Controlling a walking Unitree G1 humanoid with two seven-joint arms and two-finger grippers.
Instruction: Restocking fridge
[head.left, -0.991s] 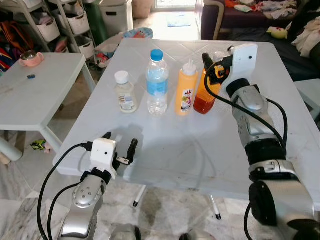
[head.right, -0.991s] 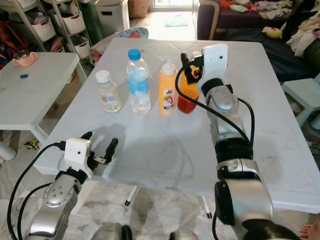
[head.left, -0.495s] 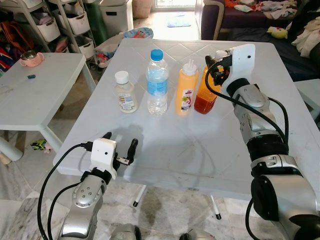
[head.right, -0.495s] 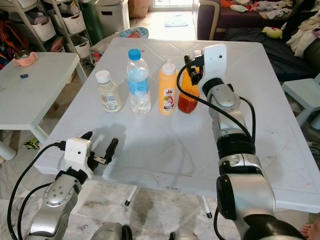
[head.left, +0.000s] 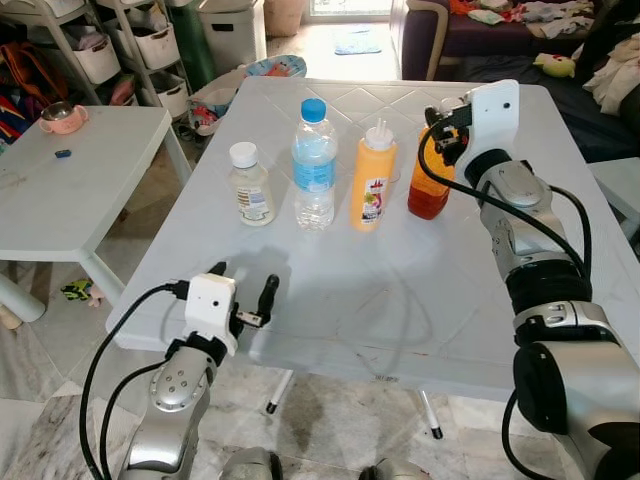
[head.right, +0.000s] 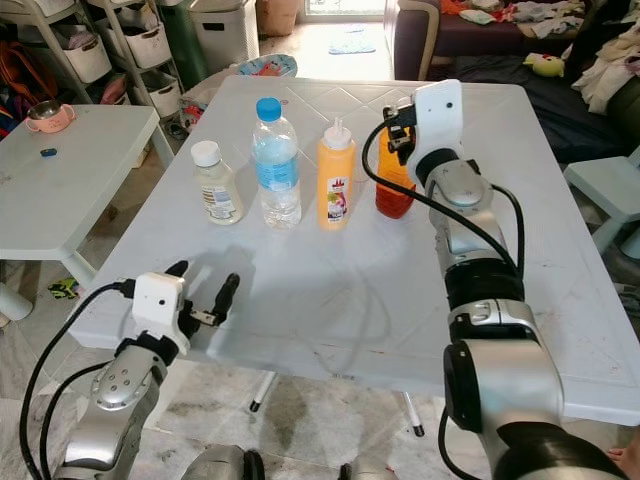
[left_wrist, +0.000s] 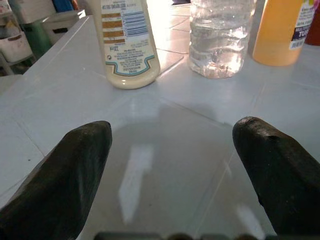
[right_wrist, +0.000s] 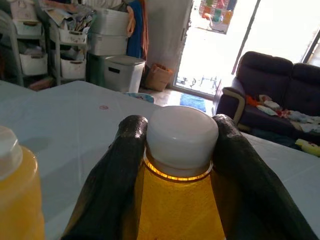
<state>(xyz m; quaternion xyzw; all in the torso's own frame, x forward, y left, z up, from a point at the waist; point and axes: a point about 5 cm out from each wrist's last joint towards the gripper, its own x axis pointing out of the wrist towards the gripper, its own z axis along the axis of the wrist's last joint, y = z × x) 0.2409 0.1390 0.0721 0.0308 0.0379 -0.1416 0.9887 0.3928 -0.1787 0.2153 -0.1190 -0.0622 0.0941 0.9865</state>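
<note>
Four bottles stand in a row on the white table (head.left: 330, 290): a small cream-coloured bottle with a white cap (head.left: 249, 185), a water bottle with a blue cap (head.left: 314, 165), a yellow squeeze bottle (head.left: 372, 175) and an orange-red sauce bottle (head.left: 428, 192). My right gripper (head.left: 445, 125) is shut on the sauce bottle's neck, its fingers (right_wrist: 115, 170) on either side just under the white cap (right_wrist: 182, 132). My left gripper (head.left: 242, 293) is open and holds nothing at the table's near left edge, pointing toward the small bottle (left_wrist: 127, 40).
A second white table (head.left: 80, 170) stands to the left with a pink cup (head.left: 60, 117) on it. Shelves with storage bins (head.left: 150, 45) are at the back left, a dark sofa (head.left: 500, 30) at the back right.
My right gripper has carried the sauce bottle a little to the right, away from the yellow squeeze bottle. The left arm has stayed where it was.
</note>
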